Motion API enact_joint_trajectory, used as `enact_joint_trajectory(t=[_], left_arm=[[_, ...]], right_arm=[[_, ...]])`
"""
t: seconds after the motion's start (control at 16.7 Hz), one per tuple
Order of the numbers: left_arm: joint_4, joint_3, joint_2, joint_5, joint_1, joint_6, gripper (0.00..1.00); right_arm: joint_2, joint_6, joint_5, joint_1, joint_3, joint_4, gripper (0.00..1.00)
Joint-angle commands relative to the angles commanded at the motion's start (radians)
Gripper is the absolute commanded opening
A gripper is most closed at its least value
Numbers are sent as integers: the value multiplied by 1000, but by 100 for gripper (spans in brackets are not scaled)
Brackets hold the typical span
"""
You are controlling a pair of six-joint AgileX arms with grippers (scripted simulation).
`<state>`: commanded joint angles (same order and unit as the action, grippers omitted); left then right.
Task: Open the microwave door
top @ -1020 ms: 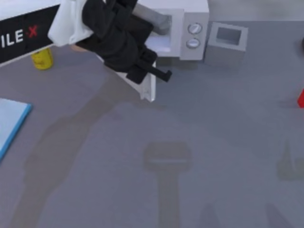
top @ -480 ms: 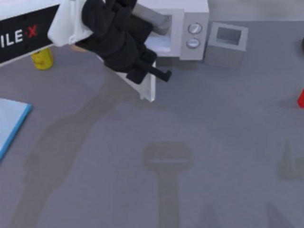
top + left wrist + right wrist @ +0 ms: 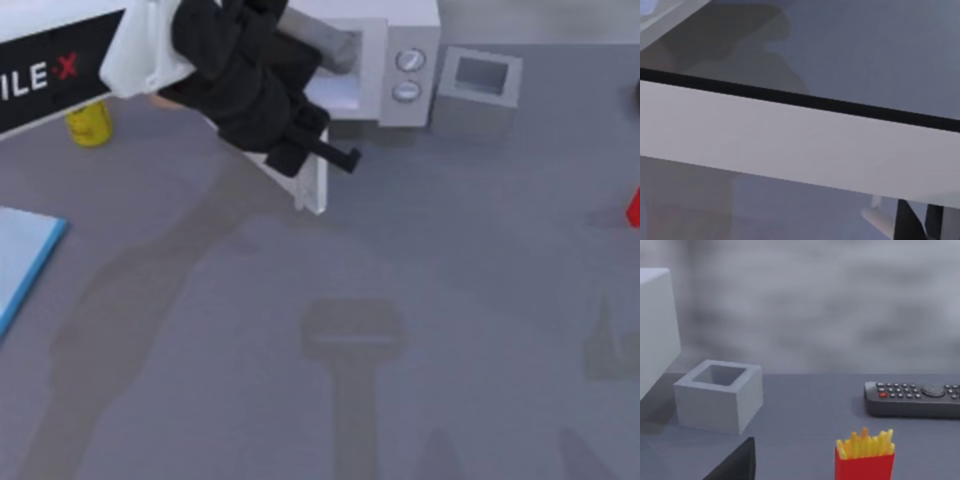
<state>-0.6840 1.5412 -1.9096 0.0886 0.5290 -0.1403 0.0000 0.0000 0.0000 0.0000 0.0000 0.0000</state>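
Grey tabletop (image 3: pixel 450 300) fills the top view, with a blurred grey wall behind it in the right wrist view. At the far edge, centre-left, stands the pale grey-white boxy microwave (image 3: pixel 400 40) with two round knobs (image 3: pixel 408 75) on its front. The flat white microwave door (image 3: pixel 312 185) is swung out toward the near side, seen edge-on, leaving the cavity exposed. The left arm reaches across from the top view's left; the left gripper (image 3: pixel 325 150) sits at the door's outer edge, one dark finger projecting past it. The left wrist view shows only the door's white edge (image 3: pixel 800 145) close up, so whether the claw is clenched on the door cannot be told. A dark finger of the right gripper shows at the lower left of the right wrist view.

Just right of the microwave sits a small grey open-topped cube (image 3: pixel 482 80). A black remote control (image 3: pixel 912 399) and a red carton of fries (image 3: pixel 865 460) appear in the right wrist view. A yellow object (image 3: pixel 88 122) and a pale blue flat panel (image 3: pixel 22 255) lie at the left.
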Motion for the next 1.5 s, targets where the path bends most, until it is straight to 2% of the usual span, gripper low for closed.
enact_joint_trajectory(t=[0.48, 1.5], left_arm=[[-5, -67, 58, 82, -61, -161, 0], [-5, -67, 59, 83, -61, -163, 0]], right_arm=[[0, 0, 0, 0, 0, 0, 100], [0, 0, 0, 0, 0, 0, 100]])
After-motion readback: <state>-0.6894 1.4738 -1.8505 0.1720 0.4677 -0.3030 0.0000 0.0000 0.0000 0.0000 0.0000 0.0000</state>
